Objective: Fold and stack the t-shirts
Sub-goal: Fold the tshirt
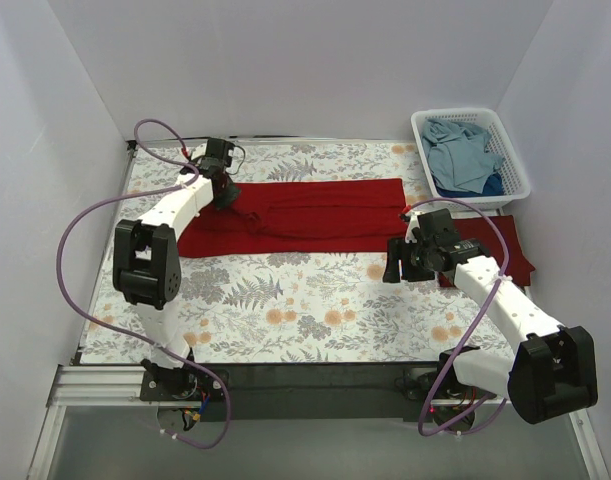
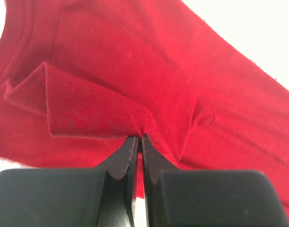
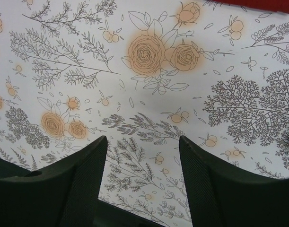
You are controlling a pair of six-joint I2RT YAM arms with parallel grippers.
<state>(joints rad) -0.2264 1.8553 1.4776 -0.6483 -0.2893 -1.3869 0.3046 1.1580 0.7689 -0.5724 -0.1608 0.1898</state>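
A bright red t-shirt (image 1: 315,212) lies spread across the far middle of the table, partly folded lengthwise. My left gripper (image 1: 225,193) is at the shirt's left end, shut on a pinched fold of the red cloth (image 2: 97,109). A darker maroon shirt (image 1: 505,248) lies folded flat at the right, partly hidden under my right arm. Dusty blue shirts (image 1: 463,152) fill the basket. My right gripper (image 1: 393,268) is open and empty, hovering over the floral cloth (image 3: 149,56) just in front of the red shirt's right end.
A white lattice basket (image 1: 513,160) stands at the far right corner. The flower-printed tablecloth (image 1: 285,310) covers the table. White walls close the left, back and right sides. A black rail (image 1: 315,375) runs along the near edge.
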